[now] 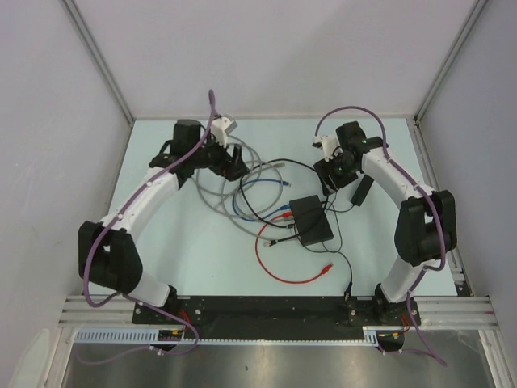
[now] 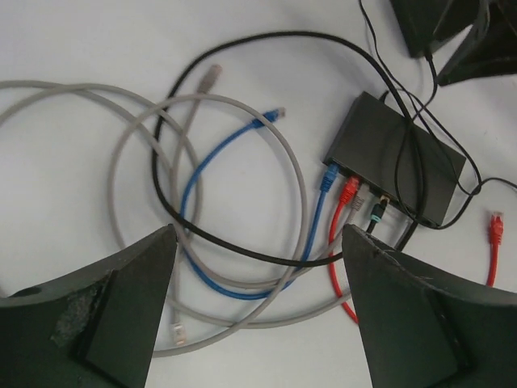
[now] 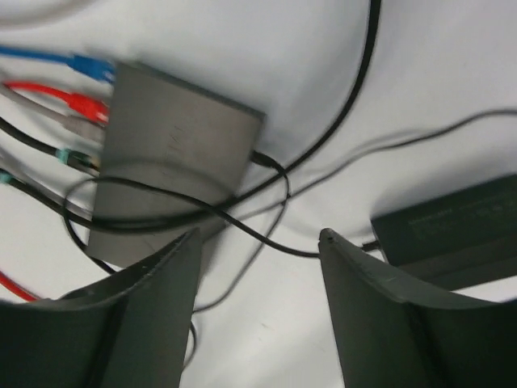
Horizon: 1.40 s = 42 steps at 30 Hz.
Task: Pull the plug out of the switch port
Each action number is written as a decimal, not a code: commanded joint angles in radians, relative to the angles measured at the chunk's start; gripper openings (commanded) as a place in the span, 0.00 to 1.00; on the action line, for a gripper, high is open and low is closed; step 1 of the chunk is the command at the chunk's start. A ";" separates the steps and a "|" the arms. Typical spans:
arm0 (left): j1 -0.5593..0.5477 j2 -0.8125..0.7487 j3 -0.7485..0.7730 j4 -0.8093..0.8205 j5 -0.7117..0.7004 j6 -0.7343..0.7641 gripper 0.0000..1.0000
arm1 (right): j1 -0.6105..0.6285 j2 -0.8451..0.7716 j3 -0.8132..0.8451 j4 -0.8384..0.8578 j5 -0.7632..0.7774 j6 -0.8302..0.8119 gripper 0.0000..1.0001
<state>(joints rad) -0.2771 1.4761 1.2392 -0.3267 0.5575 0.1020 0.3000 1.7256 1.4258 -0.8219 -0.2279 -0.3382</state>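
Observation:
The black switch lies flat mid-table, and also shows in the left wrist view and the right wrist view. Along its left edge sit a blue plug, a red plug, a grey plug and a black plug with a teal band. My left gripper is open and empty, above the cable loops to the switch's far left; it also shows in its wrist view. My right gripper is open and empty just behind the switch; it also shows in its wrist view.
Grey, blue and black cables loop over the table left of the switch. A red cable curves in front, with a loose red plug. A black power adapter lies right of the switch, and thin black wires cross the switch's top.

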 commanded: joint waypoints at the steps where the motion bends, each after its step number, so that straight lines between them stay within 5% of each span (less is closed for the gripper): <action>1: -0.095 0.052 -0.004 -0.054 -0.100 -0.025 0.90 | -0.041 0.057 0.016 -0.109 -0.027 -0.056 0.59; 12: -0.135 0.118 0.023 -0.133 -0.228 0.074 0.90 | -0.082 -0.015 -0.110 -0.338 -0.301 -0.452 0.67; 28: -0.132 -0.039 -0.037 -0.120 -0.326 0.087 0.93 | 0.033 0.163 -0.154 -0.174 -0.150 -0.269 0.64; 42: -0.129 -0.106 -0.092 -0.156 -0.338 0.156 0.93 | 0.235 0.187 -0.096 -0.171 -0.287 -0.329 0.65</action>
<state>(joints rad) -0.4099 1.4067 1.1584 -0.4759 0.2268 0.2203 0.4793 1.8999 1.2705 -1.0252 -0.4114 -0.6052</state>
